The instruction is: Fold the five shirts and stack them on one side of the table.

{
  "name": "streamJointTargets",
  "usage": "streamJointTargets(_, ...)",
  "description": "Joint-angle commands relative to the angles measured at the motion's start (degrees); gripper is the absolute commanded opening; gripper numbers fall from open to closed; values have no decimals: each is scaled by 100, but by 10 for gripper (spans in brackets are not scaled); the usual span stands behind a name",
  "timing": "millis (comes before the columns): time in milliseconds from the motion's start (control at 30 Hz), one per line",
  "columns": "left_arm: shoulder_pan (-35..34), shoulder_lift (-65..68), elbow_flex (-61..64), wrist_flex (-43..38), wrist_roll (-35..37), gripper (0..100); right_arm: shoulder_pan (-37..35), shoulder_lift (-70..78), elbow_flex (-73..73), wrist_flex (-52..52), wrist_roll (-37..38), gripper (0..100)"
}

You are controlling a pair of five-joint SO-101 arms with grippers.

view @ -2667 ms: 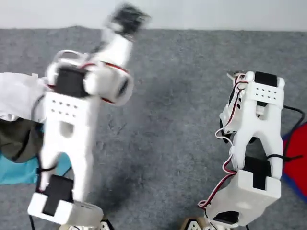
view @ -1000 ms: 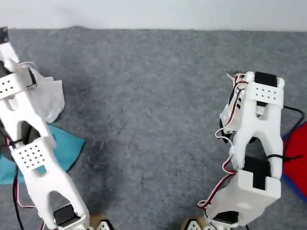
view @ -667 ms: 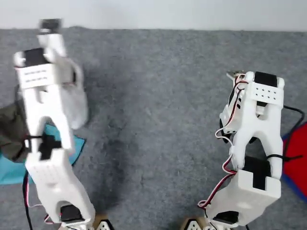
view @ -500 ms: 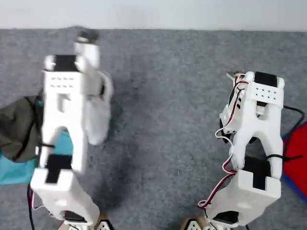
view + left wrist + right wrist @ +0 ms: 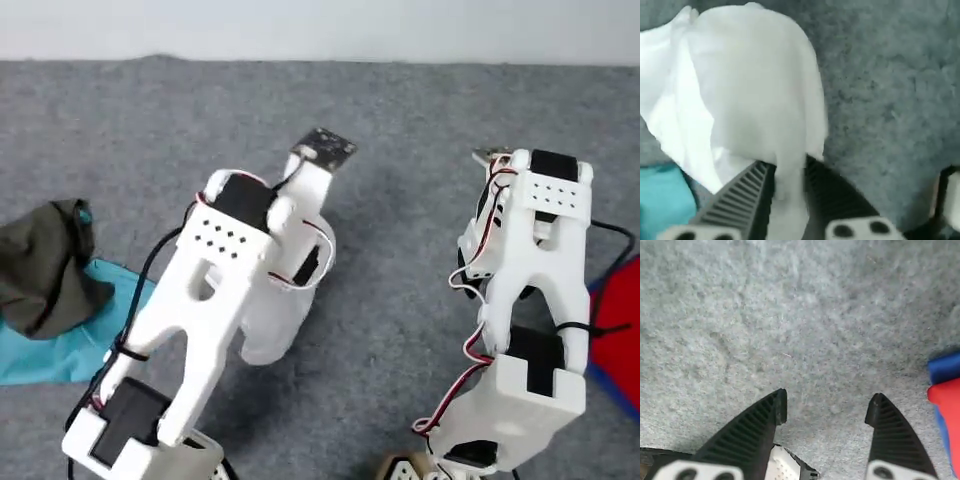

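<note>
Left fingers are clamping a bunched white cloth shirt. The fabric is running down between the two black ribbed fingers and spreading out wide beyond the tips. In the high view the white plastic left arm is leaning over the middle-left of the grey carpet-covered counter. It is covering most of that shirt, and a white lump is poking out under the forearm. Cannot tell whether the shirt is hanging free or touching the counter.

Right fingers are standing apart, gripping nothing, hovering over bare grey carpet. The white plastic right arm is sitting folded up on the counter's right side, well apart from the left arm.

A crumpled dark olive shirt is lying at the counter's left edge, overlapping a flat teal shirt. Both are lying apart from the held white shirt in the high view. The left arm's base and black cable are crossing in front of the teal shirt's near corner.

A red shirt is lying at the right edge on top of a blue shirt. The right arm is blocking their inner side. In the right wrist view both are showing near one right finger, not touching it.

A pale wall strip is running along the counter's far edge.
</note>
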Motion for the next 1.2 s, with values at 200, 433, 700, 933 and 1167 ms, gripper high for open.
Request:
streamJointTargets(200,-1495,-264,-778,176,1908,378,-848,-321,598,224,466,279)
streamJointTargets(433,-3745,-316,-1015,185,1873,337,-2062,-330,-149,242,484,461)
streamJointTargets(700,-5943,-281,-207,185,774,337,-4057,-936,-949,242,633,479)
streamJointTargets(933,-7095,-255,418,149,123,337,-5754,-1473,-791,251,923,479)
streamJointTargets(1167,-7727,-255,435,167,79,337,-5982,-1780,-316,251,932,479)
